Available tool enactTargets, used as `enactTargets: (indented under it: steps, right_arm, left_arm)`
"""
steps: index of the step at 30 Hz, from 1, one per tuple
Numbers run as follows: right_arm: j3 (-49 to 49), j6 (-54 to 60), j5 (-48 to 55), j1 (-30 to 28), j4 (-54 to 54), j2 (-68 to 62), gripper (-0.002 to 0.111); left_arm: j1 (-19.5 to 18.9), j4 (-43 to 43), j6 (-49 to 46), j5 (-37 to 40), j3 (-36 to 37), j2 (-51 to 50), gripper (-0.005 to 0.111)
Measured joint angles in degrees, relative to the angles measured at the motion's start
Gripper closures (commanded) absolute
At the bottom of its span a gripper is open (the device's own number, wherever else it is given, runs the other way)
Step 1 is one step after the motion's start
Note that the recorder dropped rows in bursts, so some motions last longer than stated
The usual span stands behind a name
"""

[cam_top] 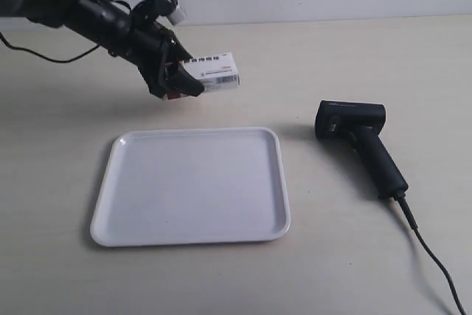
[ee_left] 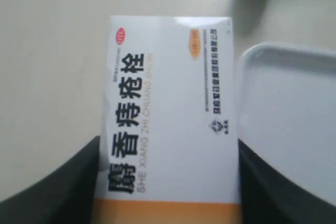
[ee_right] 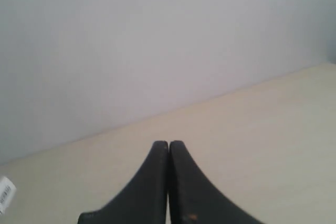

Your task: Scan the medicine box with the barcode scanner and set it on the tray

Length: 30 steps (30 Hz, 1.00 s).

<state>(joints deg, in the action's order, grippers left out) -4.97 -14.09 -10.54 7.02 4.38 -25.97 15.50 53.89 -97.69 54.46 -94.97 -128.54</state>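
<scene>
The white medicine box (cam_top: pixel 214 71) with black Chinese lettering hangs in the air beyond the tray's far edge, held by the arm at the exterior view's left. The left wrist view shows that box (ee_left: pixel 168 114) filling the space between my left gripper's (ee_left: pixel 168 182) two dark fingers, which are shut on its sides. The white tray (cam_top: pixel 192 184) lies flat on the table with nothing on it; its corner shows beside the box (ee_left: pixel 286 119). The black barcode scanner (cam_top: pixel 359 140) lies on its side to the tray's right, untouched. My right gripper (ee_right: pixel 168 145) is shut on nothing, pointing at the wall.
The scanner's black cable (cam_top: pixel 431 252) trails off toward the lower right corner of the exterior view. A pale wall (ee_right: pixel 157 40) rises behind the beige table (cam_top: pixel 354 57). The white medicine box's end shows at the edge of the right wrist view.
</scene>
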Motion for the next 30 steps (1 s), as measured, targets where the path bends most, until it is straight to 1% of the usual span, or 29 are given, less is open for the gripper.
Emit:
enactTargets:
  steps: [2, 3, 4, 5, 7, 9, 10, 11, 12, 14, 15, 16, 18, 19, 20, 22, 23, 24, 26, 27, 30]
  right_arm:
    - [-2.72, -6.59, -1.03, 0.00, -7.57, -8.51, 0.107]
    - [-3.82, -10.49, -2.31, 0.00, -13.38, -12.48, 0.104]
    - [-5.37, -17.16, -4.35, 0.00, -20.01, -18.86, 0.100]
    - [-6.38, -21.76, -7.07, 0.00, -27.15, -23.40, 0.094]
    - [-9.42, -32.07, -12.63, 0.00, -40.50, -34.99, 0.074]
    - [-12.93, -38.36, -14.34, 0.00, -48.92, -45.01, 0.050]
    - [-14.97, -41.30, -14.23, 0.00, -53.33, -49.88, 0.038]
    - [-16.86, -42.83, -13.63, 0.00, -55.41, -54.20, 0.027]
    - [-18.54, -44.27, -13.13, 0.00, -57.31, -58.06, 0.018]
    - [-20.95, -45.92, -13.76, 0.00, -60.32, -63.63, 0.007]
    - [-21.94, -46.61, -15.41, 0.00, -62.37, -66.06, 0.003]
    - [-23.33, -47.11, -20.96, 0.00, -67.50, -69.29, 0.003]
    - [-25.60, -50.66, -25.14, 0.00, -75.19, -72.00, 0.003]
    - [-26.43, -52.44, -23.80, 0.00, -76.63, -72.36, 0.003]
    - [-27.74, -55.23, -18.16, 0.00, -78.13, -72.78, 0.003]
    - [-28.56, -57.86, -10.52, -0.09, -78.55, -72.88, 0.003]
    - [-28.64, -58.24, -10.36, -0.09, -77.99, -72.88, 0.003]
    - [-28.64, -58.42, -13.61, -0.09, -75.56, -72.88, 0.003]
    - [-29.74, -55.29, -18.34, -0.09, -74.35, -73.17, 0.003]
    - [-30.38, -55.47, -18.92, -0.09, -75.01, -73.75, 0.003]
    - [-31.18, -56.57, -16.52, -0.09, -76.19, -76.09, 0.003]
  left_arm:
    - [0.00, -0.46, 0.28, 5.62, 1.32, 4.19, 0.097]
    - [0.00, -0.72, 0.28, 7.35, 2.41, 6.26, 0.094]
    - [0.00, -0.99, 0.28, 9.12, 4.80, 9.47, 0.093]
    - [0.00, -1.30, -0.03, 9.64, 6.82, 11.64, 0.092]
    - [0.00, -1.41, -1.58, 8.83, 13.10, 16.79, 0.091]
    - [0.00, -0.56, -4.87, 6.94, 19.47, 20.81, 0.091]
    - [0.00, 0.90, -8.28, 5.87, 23.71, 23.11, 0.091]
    - [0.00, 2.22, -10.70, 4.73, 26.45, 24.51, 0.091]
    - [0.00, 3.94, -13.79, 3.77, 29.58, 26.00, 0.091]
    - [0.00, 6.92, -18.42, 1.74, 34.11, 28.10, 0.091]
    - [0.00, 7.97, -19.85, 0.44, 35.76, 28.89, 0.091]
    - [0.00, 9.36, -21.26, -1.68, 37.39, 29.70, 0.091]
    - [0.00, 10.10, -22.05, -3.32, 37.89, 29.82, 0.091]
    - [0.00, 10.40, -22.17, -3.32, 37.91, 29.82, 0.091]
    - [0.00, 10.67, -22.18, -3.43, 38.02, 29.82, 0.091]
    - [0.00, 11.33, -22.26, -3.54, 38.02, 29.82, 0.091]
    - [0.00, 11.55, -22.26, -3.67, 38.02, 29.82, 0.091]
    - [0.00, 11.94, -22.40, -3.67, 38.02, 29.82, 0.091]
    - [0.00, 12.02, -22.40, -3.67, 38.02, 29.82, 0.091]
    - [0.00, 12.02, -22.40, -3.67, 38.02, 29.82, 0.091]
    - [0.00, 12.14, -22.40, -3.67, 38.02, 29.82, 0.091]
